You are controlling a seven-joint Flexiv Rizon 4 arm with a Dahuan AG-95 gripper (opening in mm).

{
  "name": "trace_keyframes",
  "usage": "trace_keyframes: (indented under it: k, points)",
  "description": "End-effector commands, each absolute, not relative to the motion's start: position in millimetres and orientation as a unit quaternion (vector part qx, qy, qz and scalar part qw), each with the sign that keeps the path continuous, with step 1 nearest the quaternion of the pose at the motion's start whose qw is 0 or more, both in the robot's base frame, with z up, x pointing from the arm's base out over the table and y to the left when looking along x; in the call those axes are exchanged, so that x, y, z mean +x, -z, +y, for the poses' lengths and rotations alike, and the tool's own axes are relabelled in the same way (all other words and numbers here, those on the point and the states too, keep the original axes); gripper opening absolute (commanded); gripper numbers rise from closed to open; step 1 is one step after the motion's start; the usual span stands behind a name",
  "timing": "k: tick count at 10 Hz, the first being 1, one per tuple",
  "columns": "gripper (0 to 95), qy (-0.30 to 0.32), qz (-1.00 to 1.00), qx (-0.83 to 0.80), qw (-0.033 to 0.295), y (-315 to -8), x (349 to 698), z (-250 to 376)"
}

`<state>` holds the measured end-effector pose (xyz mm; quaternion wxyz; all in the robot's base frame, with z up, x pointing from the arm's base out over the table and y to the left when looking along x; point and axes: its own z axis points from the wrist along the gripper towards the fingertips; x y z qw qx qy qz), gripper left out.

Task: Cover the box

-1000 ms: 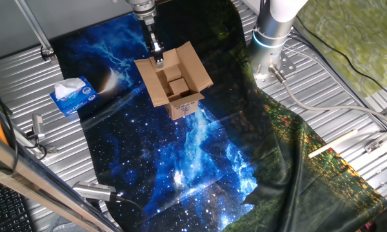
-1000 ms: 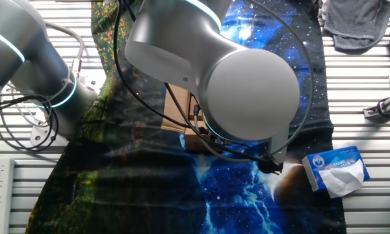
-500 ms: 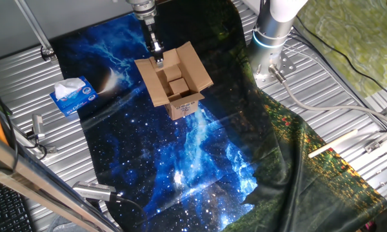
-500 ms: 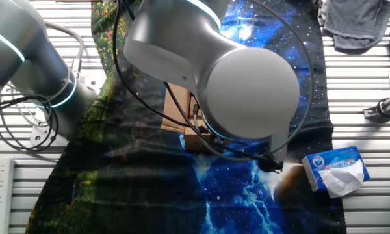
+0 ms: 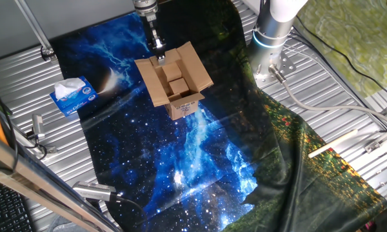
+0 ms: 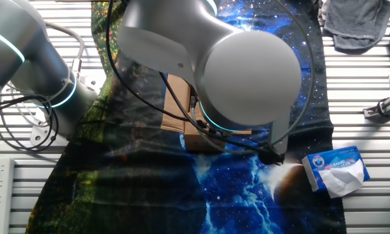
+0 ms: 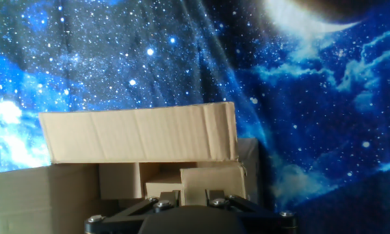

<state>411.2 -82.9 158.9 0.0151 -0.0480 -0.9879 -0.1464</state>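
Note:
The box (image 5: 180,80) is a small brown carton standing on the starry blue cloth (image 5: 180,167), with its flaps spread open and smaller cardboard pieces inside. A white label shows on its near side. My gripper (image 5: 159,58) hangs over the box's far rim, its fingers close together and holding nothing. In the hand view one raised flap (image 7: 140,133) stands just ahead of my gripper (image 7: 192,194). In the other fixed view my arm (image 6: 247,71) hides most of the box (image 6: 179,107).
A blue and white tissue box (image 5: 73,96) lies left of the carton, also seen as the tissue box (image 6: 337,170) at lower right. The arm's base (image 5: 271,38) stands at the back right. A grey cloth (image 6: 357,23) and tools lie on the slatted metal table.
My gripper has lifted slightly up and back from the box's far rim. The box and its flaps have not moved.

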Motion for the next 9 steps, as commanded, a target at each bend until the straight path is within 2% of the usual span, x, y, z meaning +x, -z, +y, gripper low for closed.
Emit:
trace_keyframes:
  k: [1,8,9]
  points:
    - [19.0,0.148,-0.988,-0.042,0.015,-161,409,-86]
    - [19.0,0.145,-0.989,-0.022,0.011,-160,405,-96]
    - [38.0,0.145,-0.989,-0.020,0.010,-160,405,-97]
